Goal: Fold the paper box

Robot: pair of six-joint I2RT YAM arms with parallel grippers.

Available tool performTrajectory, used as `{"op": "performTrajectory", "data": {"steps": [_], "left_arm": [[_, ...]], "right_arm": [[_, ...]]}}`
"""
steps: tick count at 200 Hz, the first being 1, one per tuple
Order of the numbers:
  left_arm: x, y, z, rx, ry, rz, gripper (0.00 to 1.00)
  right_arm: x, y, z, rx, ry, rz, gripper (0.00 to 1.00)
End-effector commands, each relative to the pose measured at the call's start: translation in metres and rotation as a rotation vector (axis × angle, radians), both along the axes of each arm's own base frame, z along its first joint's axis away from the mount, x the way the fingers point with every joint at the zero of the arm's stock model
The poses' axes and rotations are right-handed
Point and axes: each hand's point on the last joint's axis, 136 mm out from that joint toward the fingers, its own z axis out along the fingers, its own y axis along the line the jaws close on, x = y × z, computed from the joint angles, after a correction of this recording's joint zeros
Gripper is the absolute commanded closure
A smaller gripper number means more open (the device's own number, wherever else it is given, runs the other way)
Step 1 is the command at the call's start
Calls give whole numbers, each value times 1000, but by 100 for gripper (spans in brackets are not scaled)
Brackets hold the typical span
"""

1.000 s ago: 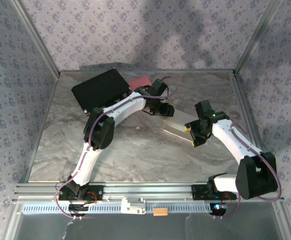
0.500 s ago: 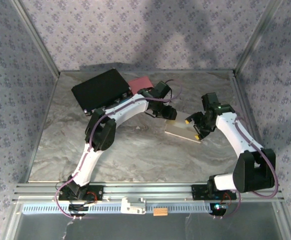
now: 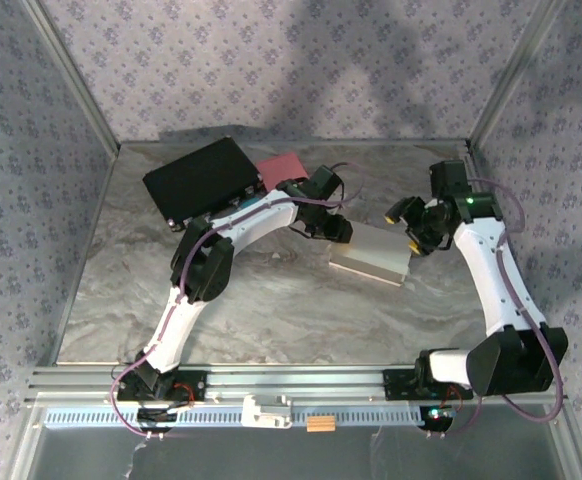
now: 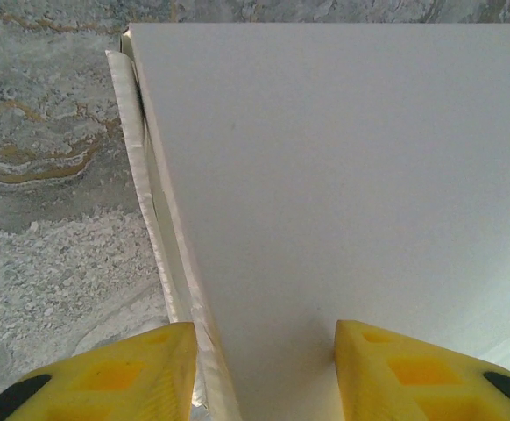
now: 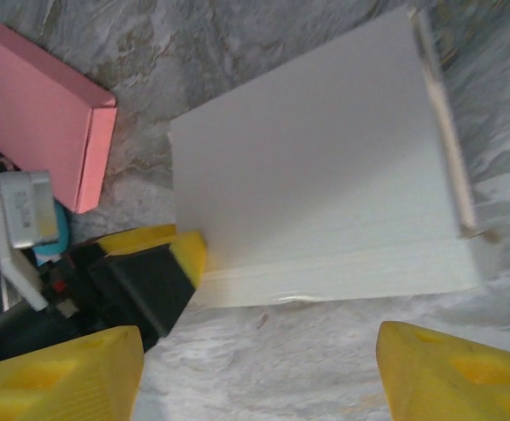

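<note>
Right gripper (image 3: pixel 405 229) pulled back to box's (image 3: pixel 371 256) 2 o'clock, wide open, empty, left gripper (image 3: pixel 337 228) at its 10 o'clock edge, half-open, grip unclear

**Left wrist camera: fingers at the near end of the paper box**

I look down past the left gripper (image 4: pixel 264 377), whose two yellow fingertips (image 4: pixel 115 368) sit at the lower edge of my picture with a gap between them. Ahead of them and between them lies the paper box (image 4: pixel 343 175), its plain white top panel reaching away from the gripper and off to its right. The panel's left edge slants in toward the left fingertip and ends just beside its inner face. Along that edge I see cream folded layers (image 4: pixel 150 202) tucked under the panel. The right fingertip overlaps the panel. Whether either fingertip touches the box I cannot tell. Left of the box, and beyond its far edge, is the grey veined table (image 4: pixel 45 175).
</note>
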Motion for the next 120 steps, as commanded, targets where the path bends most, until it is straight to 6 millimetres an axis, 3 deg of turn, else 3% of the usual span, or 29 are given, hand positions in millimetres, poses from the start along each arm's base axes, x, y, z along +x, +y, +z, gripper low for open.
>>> {"op": "performTrajectory", "data": {"steps": [1, 18, 27, 64, 120], "left_arm": [[-5, 0, -6, 14, 12, -4, 54], [-5, -1, -7, 12, 15, -6, 54], [-6, -1, -8, 13, 19, -6, 54], [-5, -2, -8, 10, 22, -4, 54], [-7, -7, -8, -10, 40, 1, 55]], "right_arm": [[-18, -27, -29, -126, 104, 60, 28], [-11, -33, -47, -108, 122, 75, 29], [-12, -33, -67, -94, 156, 74, 29], [0, -32, -100, -82, 167, 154, 29], [1, -26, -121, -3, 181, 168, 36]]}}
